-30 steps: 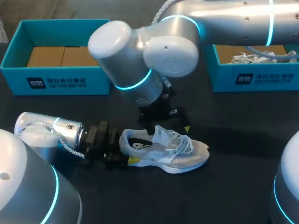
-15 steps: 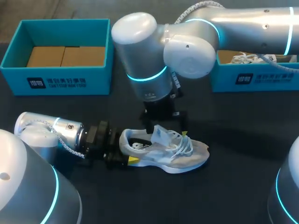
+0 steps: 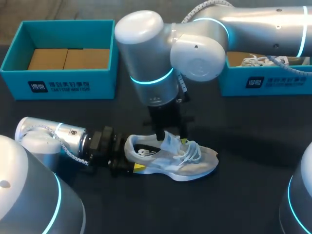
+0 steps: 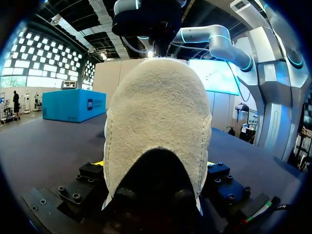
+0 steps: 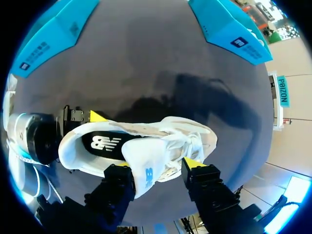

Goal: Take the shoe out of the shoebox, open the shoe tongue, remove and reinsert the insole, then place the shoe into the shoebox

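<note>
- A teal shoebox (image 3: 58, 84) sits at the upper left of the head view, open at the top, with brown cardboard (image 3: 68, 58) lying in it.
- The left arm (image 3: 53, 139) comes in low from the lower left, lying nearly level above the dark counter (image 3: 243, 195).
- The left jaws are clamped on the heel (image 4: 158, 122) of the shoe (image 3: 170, 158). In the left wrist view a thin strip of yellow tip shows on each side of the heel.
- The shoe, white and grey, stands on its sole on the counter in the lower middle of the head view, outside both boxes, heel to the left and toe to the right. Its dark insole (image 5: 105, 144) shows inside the opening.
- The tongue (image 5: 148, 173) stands raised above the white laces (image 3: 192, 151).
- The right arm (image 3: 195, 44) enters from the upper right and reaches down over the shoe's middle. The right jaws stand apart, one finger on each side of the raised tongue.
- A second teal shoebox (image 3: 263, 84) sits at the upper right, with something white and laced (image 3: 258, 61) inside.
</note>
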Robot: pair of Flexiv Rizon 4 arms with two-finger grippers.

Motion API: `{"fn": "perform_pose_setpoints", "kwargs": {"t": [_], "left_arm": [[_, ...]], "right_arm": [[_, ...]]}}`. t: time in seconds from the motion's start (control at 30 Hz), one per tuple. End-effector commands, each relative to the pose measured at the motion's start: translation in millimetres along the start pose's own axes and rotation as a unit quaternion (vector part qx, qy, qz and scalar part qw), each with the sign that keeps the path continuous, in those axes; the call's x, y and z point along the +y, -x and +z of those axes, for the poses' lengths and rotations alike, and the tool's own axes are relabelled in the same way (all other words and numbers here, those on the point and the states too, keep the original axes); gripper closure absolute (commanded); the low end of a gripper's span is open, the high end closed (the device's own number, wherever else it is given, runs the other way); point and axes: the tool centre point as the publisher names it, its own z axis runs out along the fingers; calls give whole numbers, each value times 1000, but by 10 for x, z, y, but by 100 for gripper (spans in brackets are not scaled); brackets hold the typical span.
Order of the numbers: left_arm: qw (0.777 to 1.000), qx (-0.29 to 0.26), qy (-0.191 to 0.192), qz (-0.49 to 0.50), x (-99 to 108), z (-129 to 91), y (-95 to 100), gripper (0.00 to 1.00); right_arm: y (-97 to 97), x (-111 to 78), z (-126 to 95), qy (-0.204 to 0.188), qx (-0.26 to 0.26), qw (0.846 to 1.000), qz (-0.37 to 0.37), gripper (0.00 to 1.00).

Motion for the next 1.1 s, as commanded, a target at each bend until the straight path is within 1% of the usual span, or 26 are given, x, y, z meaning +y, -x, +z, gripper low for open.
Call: {"fn": "perform_pose_setpoints", "kwargs": {"t": [0.03,0.2,0.27,0.37,0.43,0.47,0.5,0.53,0.67,0.73,0.8,0.83,0.87,0.93,0.97,1.03,1.1], "left_arm": [[1000,1,1,0,45,10,40,100],[1000,1,1,0,45,10,40,100],[1000,1,1,0,45,10,40,100],[1000,1,1,0,45,10,40,100],[1000,1,1,0,45,10,40,100],[1000,1,1,0,45,10,40,100],[1000,1,1,0,45,10,40,100],[1000,1,1,0,45,10,40,100],[1000,1,1,0,45,10,40,100],[1000,1,1,0,45,10,40,100],[1000,1,1,0,45,10,40,100],[1000,1,1,0,45,10,40,100],[1000,1,1,0,45,10,40,100],[1000,1,1,0,45,10,40,100],[1000,1,1,0,45,10,40,100],[1000,1,1,0,45,10,40,100],[1000,1,1,0,45,10,40,100]], "right_arm": [[-44,-90,-10,4,0,988,154,51],[-111,-139,-40,8,2,989,147,54],[-123,-147,-43,7,5,989,145,56],[-126,-158,-56,7,9,989,144,63],[-103,-163,-73,8,11,989,148,87],[-92,-162,-75,8,12,989,149,91],[-79,-159,-77,7,14,989,150,98],[-54,-153,-76,7,15,988,151,100],[54,-126,-66,6,30,988,151,100],[186,-88,-34,3,51,987,153,100],[262,-70,-15,3,73,986,152,100],[339,-52,4,2,89,984,152,100],[372,-45,13,1,94,983,155,100],[493,-42,26,6,129,979,159,100],[525,-39,32,4,129,978,166,100],[627,-32,53,10,165,973,163,100],[704,-23,71,13,186,969,162,100]]}}
